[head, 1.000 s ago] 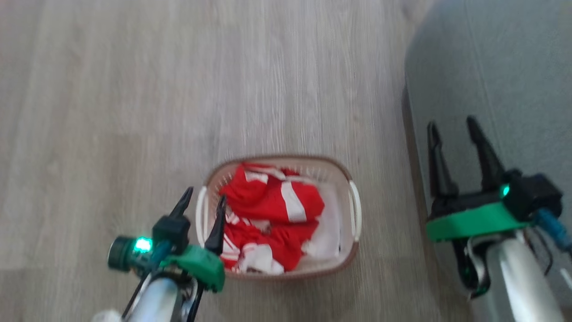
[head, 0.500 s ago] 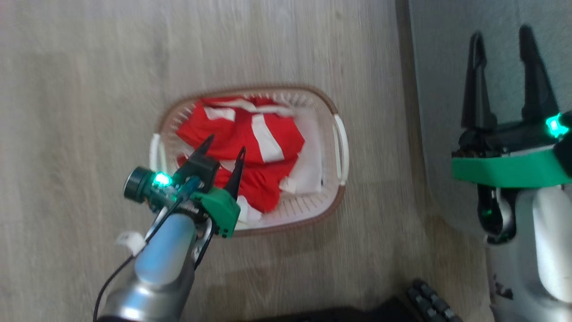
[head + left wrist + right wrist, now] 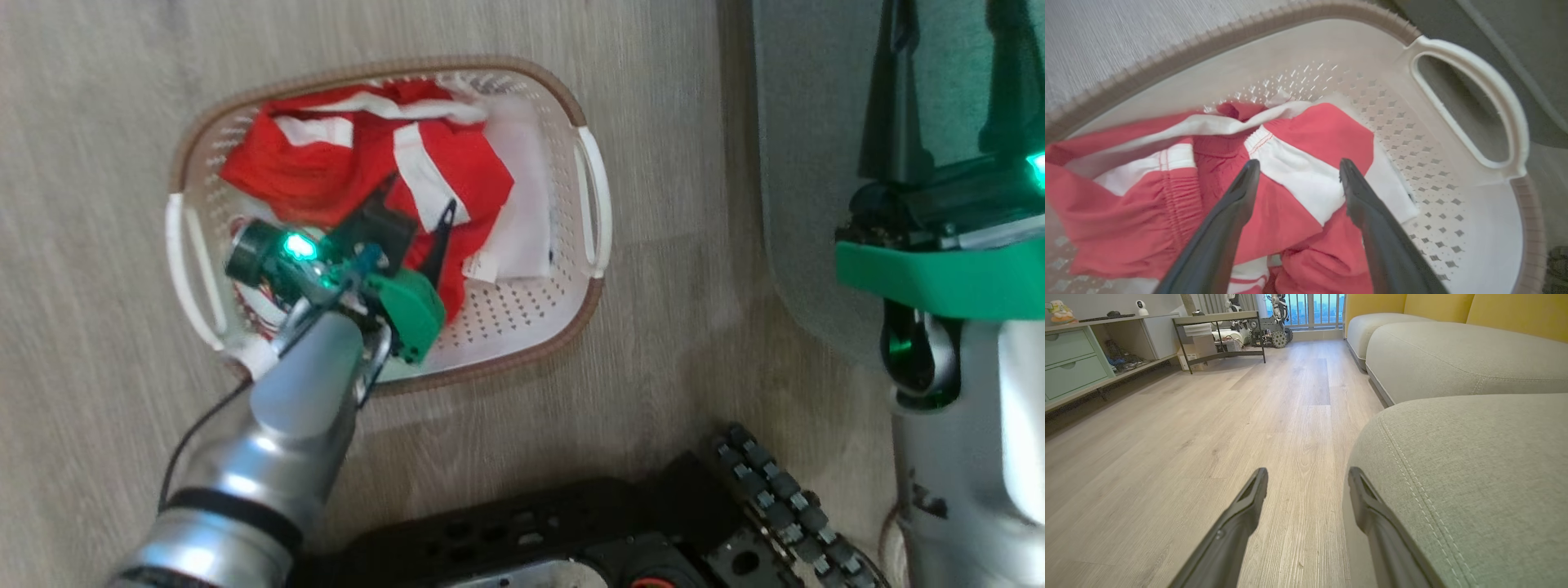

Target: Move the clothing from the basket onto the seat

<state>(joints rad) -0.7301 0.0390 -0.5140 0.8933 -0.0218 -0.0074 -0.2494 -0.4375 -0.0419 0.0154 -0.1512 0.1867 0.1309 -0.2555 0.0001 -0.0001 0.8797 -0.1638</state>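
Observation:
The white basket (image 3: pixel 584 196) with a brown rim sits on the wood floor. Inside lies the red clothing (image 3: pixel 343 167) with white stripes, bunched toward the left half. My left gripper (image 3: pixel 420 200) hangs open inside the basket, its fingers just above the red fabric with nothing between them. In the left wrist view the open left gripper (image 3: pixel 1296 169) straddles a white panel of the clothing (image 3: pixel 1290 179), with the basket's handle (image 3: pixel 1502 110) at the right. My right gripper (image 3: pixel 1306 477) is open and empty at the corner of the grey-green seat (image 3: pixel 1474 465); its fingers (image 3: pixel 894 90) stand over the seat (image 3: pixel 808 98).
A flat white sheet (image 3: pixel 522 212) lies in the basket's right part. My dark wheeled base (image 3: pixel 620 531) fills the bottom edge. A second cushion (image 3: pixel 1453 355), yellow backrests, a low table (image 3: pixel 1220 330) and green drawers (image 3: pixel 1069 355) stand farther off.
The head camera has tilted down, so the basket sits higher and larger in the picture. My left gripper has moved from the basket's left rim into the basket, down over the red clothing.

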